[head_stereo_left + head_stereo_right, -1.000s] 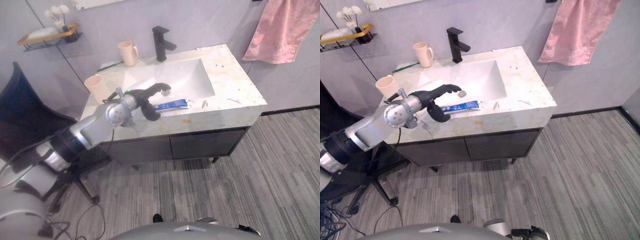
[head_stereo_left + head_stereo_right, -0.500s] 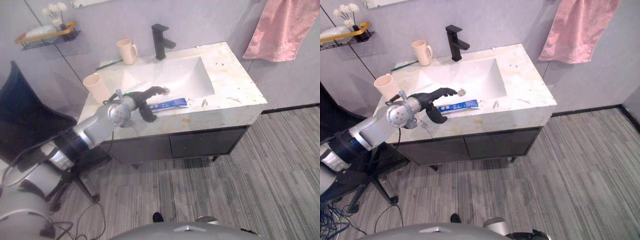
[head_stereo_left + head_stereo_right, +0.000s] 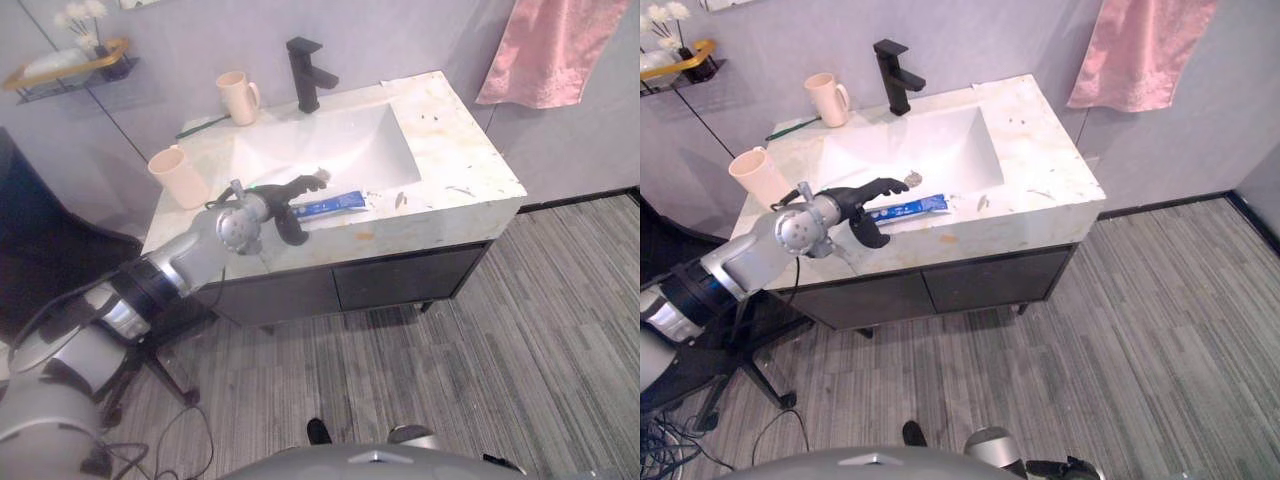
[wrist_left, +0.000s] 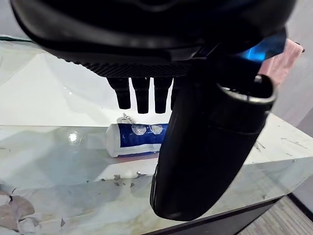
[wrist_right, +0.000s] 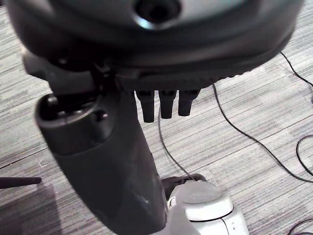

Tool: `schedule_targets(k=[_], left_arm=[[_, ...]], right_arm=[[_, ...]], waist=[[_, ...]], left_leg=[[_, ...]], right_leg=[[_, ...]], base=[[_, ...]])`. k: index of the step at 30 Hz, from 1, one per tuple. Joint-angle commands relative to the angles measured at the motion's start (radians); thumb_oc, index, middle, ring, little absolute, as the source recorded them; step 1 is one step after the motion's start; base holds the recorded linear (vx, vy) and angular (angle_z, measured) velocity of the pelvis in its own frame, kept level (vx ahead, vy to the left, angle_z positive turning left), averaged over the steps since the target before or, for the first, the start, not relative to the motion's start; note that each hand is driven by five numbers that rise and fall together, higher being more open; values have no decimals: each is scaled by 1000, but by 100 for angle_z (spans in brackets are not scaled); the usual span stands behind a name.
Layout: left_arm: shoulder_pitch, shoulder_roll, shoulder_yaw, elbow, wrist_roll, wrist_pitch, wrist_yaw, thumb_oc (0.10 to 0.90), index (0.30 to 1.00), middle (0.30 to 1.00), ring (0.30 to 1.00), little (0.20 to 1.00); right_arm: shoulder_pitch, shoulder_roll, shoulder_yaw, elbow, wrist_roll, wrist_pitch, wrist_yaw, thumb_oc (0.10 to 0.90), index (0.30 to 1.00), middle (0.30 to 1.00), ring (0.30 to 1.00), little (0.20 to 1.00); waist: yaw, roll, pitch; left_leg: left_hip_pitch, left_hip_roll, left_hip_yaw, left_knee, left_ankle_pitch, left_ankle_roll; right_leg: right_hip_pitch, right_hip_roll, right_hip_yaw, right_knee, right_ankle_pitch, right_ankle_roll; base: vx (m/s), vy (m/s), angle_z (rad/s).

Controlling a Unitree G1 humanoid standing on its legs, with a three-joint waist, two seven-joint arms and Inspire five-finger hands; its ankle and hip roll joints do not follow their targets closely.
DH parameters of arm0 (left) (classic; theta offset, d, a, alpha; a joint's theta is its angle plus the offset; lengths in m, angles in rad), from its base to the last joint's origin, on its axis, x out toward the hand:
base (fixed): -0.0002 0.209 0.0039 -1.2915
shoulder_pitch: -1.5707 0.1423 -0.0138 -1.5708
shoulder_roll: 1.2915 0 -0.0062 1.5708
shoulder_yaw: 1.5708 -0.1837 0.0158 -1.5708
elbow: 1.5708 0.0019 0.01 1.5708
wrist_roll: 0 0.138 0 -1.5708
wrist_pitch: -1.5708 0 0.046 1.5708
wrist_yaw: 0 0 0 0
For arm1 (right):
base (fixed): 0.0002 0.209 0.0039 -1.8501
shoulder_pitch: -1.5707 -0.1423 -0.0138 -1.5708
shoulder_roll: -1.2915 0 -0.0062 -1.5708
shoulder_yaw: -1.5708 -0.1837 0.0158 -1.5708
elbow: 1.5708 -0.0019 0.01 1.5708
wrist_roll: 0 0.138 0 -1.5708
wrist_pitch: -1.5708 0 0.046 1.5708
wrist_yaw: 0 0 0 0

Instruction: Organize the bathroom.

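Toothpaste tube (image 3: 330,204), blue and white, lies flat beneath the spread-fingered left hand (image 3: 285,199).

Head stereo downward on vanity (image 3: 440,215); wrist close-ups.

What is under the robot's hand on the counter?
The end of a blue and white toothpaste tube lies on the marble counter just below the left hand, whose fingers are straight. The thumb hides part of the tube, so contact is unclear.

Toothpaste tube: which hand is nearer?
Left. The left hand hovers open at the toothpaste tube on the counter's front edge; the right hand hangs over the floor, away from the counter.
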Motion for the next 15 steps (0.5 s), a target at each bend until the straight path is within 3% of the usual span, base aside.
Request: schedule_targets(k=[1,2,3,15], left_arm=[[-183,13,76,83,79,-13,34,450,375,375,375,375],[-184,13,75,84,80,-10,34,441,361,361,361,361],[-184,5,73,96,100,-3,22,400,300,300,300,300],[-187,9,66,117,132,-4,54,400,300,300,300,300]], right_arm=[[24,-68,-24,-28,-1,-23,-6,800,900,900,900,900],[25,-68,-24,-30,0,-23,-6,800,900,900,900,900],[27,-70,-27,-33,14,-26,-9,800,900,900,900,900],[38,-86,-39,-44,10,-41,-4,800,900,900,900,900]], waist=[[-4,-44,-29],[-5,-43,-29],[-9,-41,-28],[-16,-36,-24]], left_leg=[[-1,8,64,188,-191,-32],[-1,9,64,188,-191,-32],[-1,9,67,187,-189,-32],[-7,10,76,187,-185,-38]], right_leg=[[-71,6,28,50,-56,44],[-71,6,28,50,-56,44],[-72,6,28,51,-57,44],[-76,1,21,54,-60,43]], base=[[0,0,0],[0,0,0],[0,0,0],[-6,6,-1]])
